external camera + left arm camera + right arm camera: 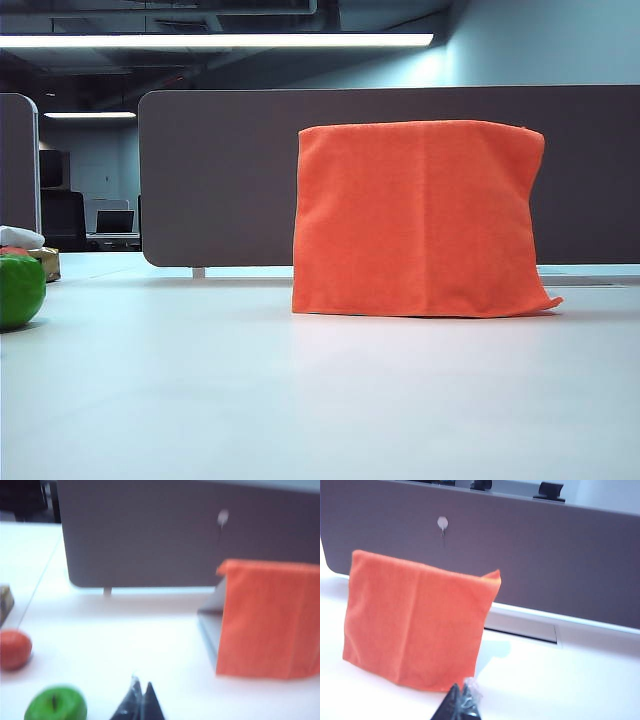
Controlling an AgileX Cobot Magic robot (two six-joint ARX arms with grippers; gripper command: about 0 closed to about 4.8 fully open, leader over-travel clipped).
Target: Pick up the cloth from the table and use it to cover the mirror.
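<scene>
The orange cloth [420,218] hangs draped over the upright mirror, reaching down to the white table [300,400]. It hides the mirror's face in the exterior view. Only the mirror's grey side edge [212,625] shows beside the cloth [270,620] in the left wrist view. Neither arm shows in the exterior view. My left gripper [141,687] is shut and empty, well back from the cloth. My right gripper [462,689] is shut too, with nothing in it, a short way in front of the cloth [415,622].
A grey-brown partition panel [230,170] runs behind the mirror. A green round object [20,290] lies at the table's left, near the left gripper, with a red-orange round object [14,650] and a small box [4,602] further off.
</scene>
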